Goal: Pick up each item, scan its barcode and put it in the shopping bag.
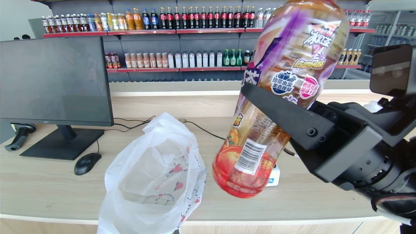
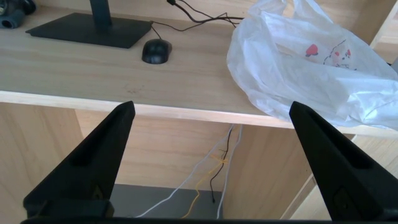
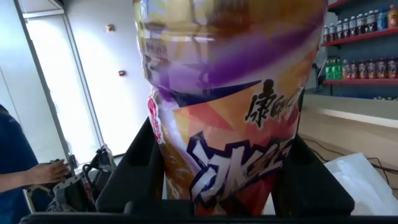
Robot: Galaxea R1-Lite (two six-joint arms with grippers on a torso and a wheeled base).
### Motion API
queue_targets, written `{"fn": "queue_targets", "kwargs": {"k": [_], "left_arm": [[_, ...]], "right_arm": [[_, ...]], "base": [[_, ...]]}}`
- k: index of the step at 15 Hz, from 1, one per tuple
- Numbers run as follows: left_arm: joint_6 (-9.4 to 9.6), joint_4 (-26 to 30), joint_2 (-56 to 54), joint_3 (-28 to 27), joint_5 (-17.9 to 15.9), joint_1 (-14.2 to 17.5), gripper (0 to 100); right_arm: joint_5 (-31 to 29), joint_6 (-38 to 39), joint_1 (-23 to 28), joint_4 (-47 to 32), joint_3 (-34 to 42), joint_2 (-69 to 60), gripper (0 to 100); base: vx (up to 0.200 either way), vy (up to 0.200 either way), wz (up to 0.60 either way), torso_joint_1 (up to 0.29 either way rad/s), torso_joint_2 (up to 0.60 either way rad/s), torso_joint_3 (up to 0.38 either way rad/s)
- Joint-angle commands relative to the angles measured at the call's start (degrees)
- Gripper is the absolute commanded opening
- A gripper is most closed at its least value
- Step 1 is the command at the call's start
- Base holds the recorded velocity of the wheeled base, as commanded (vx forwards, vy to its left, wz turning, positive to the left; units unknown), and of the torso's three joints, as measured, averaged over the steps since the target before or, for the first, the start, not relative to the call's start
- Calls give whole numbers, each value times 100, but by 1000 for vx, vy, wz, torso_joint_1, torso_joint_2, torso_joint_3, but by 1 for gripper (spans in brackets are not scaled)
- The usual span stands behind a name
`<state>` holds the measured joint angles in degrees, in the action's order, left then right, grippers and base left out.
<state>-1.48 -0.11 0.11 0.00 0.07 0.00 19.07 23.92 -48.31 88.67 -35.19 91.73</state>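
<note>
Bottle (image 1: 292, 48) in right hand (image 1: 257, 107), aloft beside bag (image 1: 156, 175)

shop: drink shelves (image 1: 143, 32), checkout counter (image 1: 48, 188)

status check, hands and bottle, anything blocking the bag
Right hand shut on drink bottle, held above the counter, barcode facing the head camera. Left hand open, low before the counter edge. Shopping bag open beside it; nothing between.

even, bright light is cast, seemingly from overhead. glare is seen on the bottle (image 1: 292, 42), which is blurred close up in the right wrist view. the head view's edges are bowed.
</note>
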Motion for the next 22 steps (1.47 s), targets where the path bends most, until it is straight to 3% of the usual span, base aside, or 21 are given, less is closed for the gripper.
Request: {"fn": "queue_targets", "kwargs": {"k": [1,18,22], "left_arm": [[-2,-7,-2,0,1,0,100],[-2,-7,-2,0,1,0,100],[-2,2,-2,0,1,0,100]], "right_arm": [[1,-1,-3,1,-102,38,0],[-17,-115,6,1,-23,64,0],[-35,-370,155,1,522,99,0]], "base": [[0,0,0,0,0,0],[0,0,0,0,0,0],[0,0,0,0,0,0]]}}
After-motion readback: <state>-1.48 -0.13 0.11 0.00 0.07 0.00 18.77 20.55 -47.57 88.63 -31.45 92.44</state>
